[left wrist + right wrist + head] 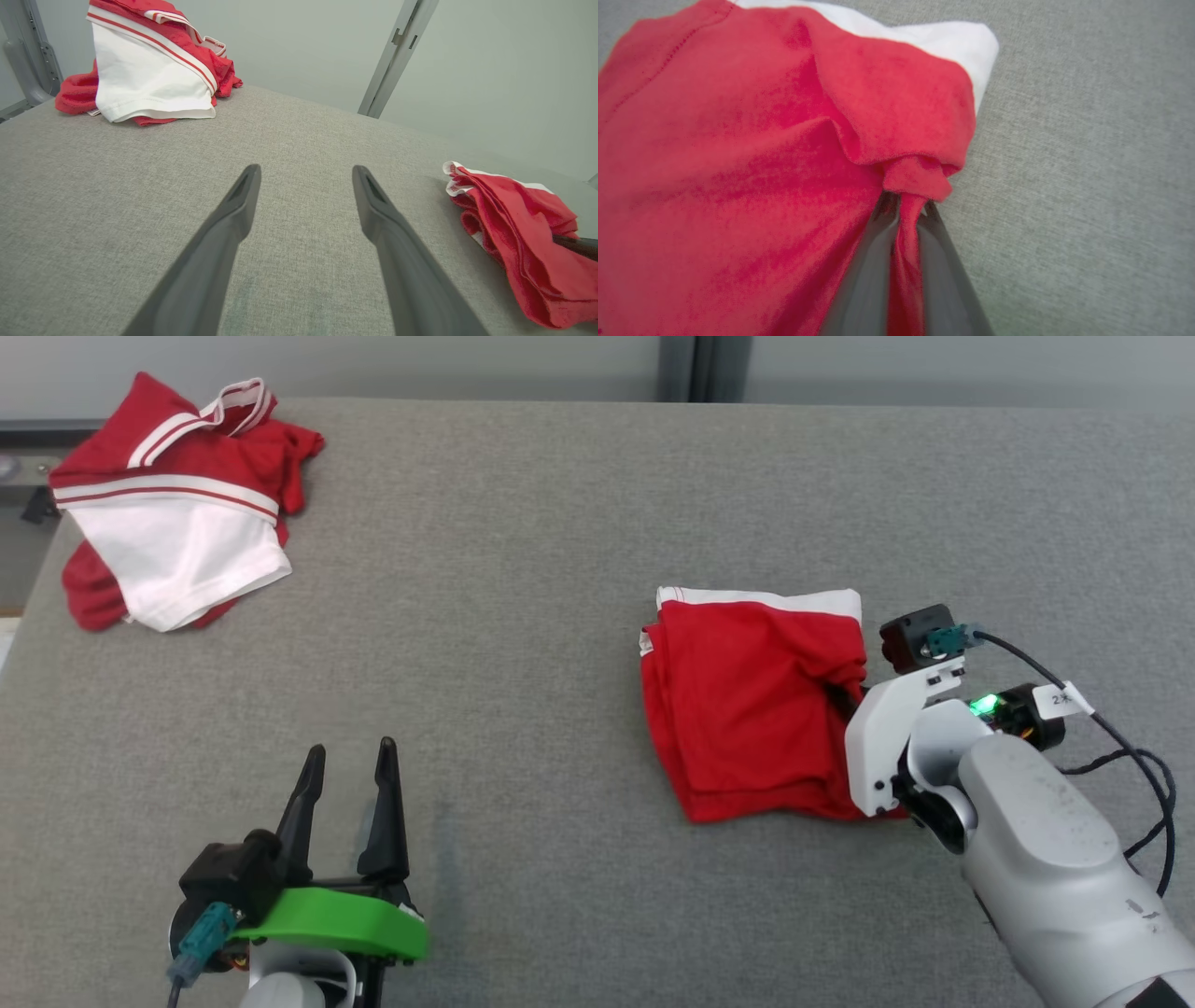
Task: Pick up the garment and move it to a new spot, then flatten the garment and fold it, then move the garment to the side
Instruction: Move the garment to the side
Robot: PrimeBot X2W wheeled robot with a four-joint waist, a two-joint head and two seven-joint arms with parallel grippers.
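Note:
The garment [747, 700] is red with a white edge and lies folded into a rough square right of the table's middle. It also appears in the left wrist view [518, 233] at the far right. My right gripper [854, 695] is at the garment's right edge, its fingers mostly hidden by the wrist. In the right wrist view, the right gripper [908, 207] is shut on a pinched fold of the red cloth [738, 163]. My left gripper [350, 756] stands open over bare table at the lower left, well apart from the garment, with nothing between its fingers [243, 196].
A second red and white garment [177, 513] lies crumpled at the table's far left corner, also in the left wrist view [149, 70]. The grey fabric table [523, 523] stretches between the two. A black cable [1144, 775] loops beside my right forearm.

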